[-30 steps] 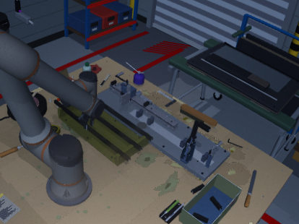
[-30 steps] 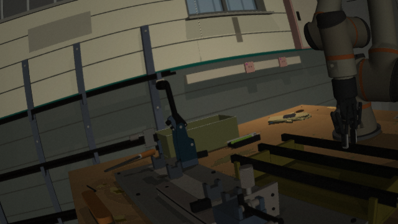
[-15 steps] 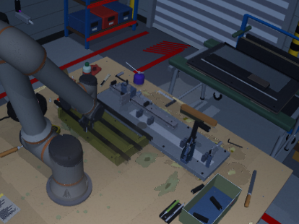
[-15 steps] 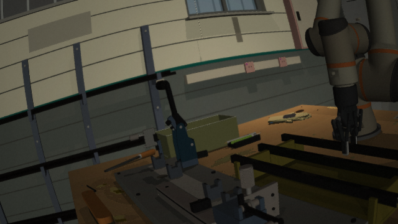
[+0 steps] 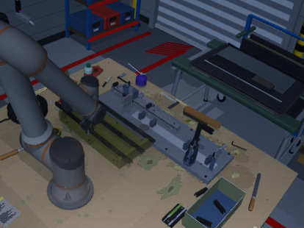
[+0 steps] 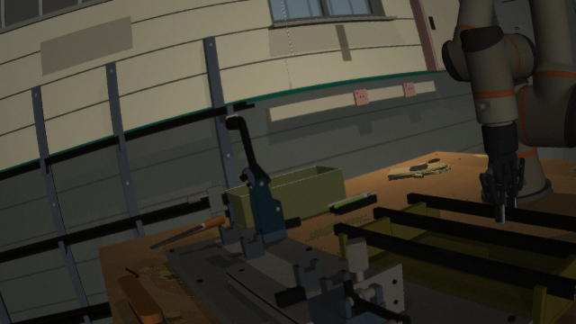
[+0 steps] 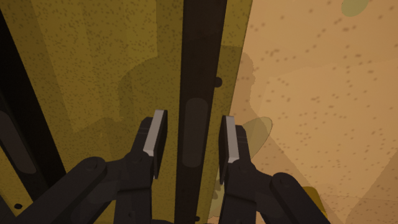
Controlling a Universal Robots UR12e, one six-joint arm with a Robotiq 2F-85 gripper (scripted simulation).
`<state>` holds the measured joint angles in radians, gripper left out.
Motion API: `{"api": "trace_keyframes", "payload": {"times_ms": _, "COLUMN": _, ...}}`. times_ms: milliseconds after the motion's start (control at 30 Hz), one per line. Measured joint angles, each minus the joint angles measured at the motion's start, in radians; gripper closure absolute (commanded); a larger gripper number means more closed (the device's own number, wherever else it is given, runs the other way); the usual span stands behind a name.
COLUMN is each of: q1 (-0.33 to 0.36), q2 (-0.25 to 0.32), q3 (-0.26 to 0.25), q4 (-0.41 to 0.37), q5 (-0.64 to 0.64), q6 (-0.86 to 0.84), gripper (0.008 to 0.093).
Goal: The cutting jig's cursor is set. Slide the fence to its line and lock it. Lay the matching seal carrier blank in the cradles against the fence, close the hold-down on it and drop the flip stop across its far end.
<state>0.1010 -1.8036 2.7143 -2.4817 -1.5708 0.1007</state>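
Three long black seal carrier blanks lie side by side on an olive rack [image 5: 106, 138] left of the grey cutting jig [image 5: 165, 130]. My gripper [image 7: 191, 140] is down over the outermost blank [image 7: 199, 93], the one farthest from the jig, with a finger on either side of it; it is open and holds nothing. On the jig, the fence [image 5: 126, 92] sits near the far end. The hold-down clamp [image 5: 194, 141] stands with its handle raised.
An open olive bin [image 5: 214, 204] sits at the near corner of the bench with small dark parts inside. A wooden-handled file [image 5: 254, 191], a purple cup [image 5: 141, 79] and small tools lie around the jig. My arm's base [image 5: 69, 184] stands by the rack.
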Motion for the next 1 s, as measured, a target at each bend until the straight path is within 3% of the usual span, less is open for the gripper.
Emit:
{"api": "trace_keyframes", "payload": {"times_ms": 533, "q1": 0.0, "q2": 0.0, "q3": 0.0, "q4": 0.0, "q5": 0.0, "q6": 0.0, "gripper": 0.0934}}
{"api": "trace_keyframes", "payload": {"times_ms": 1000, "q1": 0.0, "q2": -0.022, "q3": -0.007, "q4": 0.03, "q5": 0.0, "q6": 0.0, "gripper": 0.0934}}
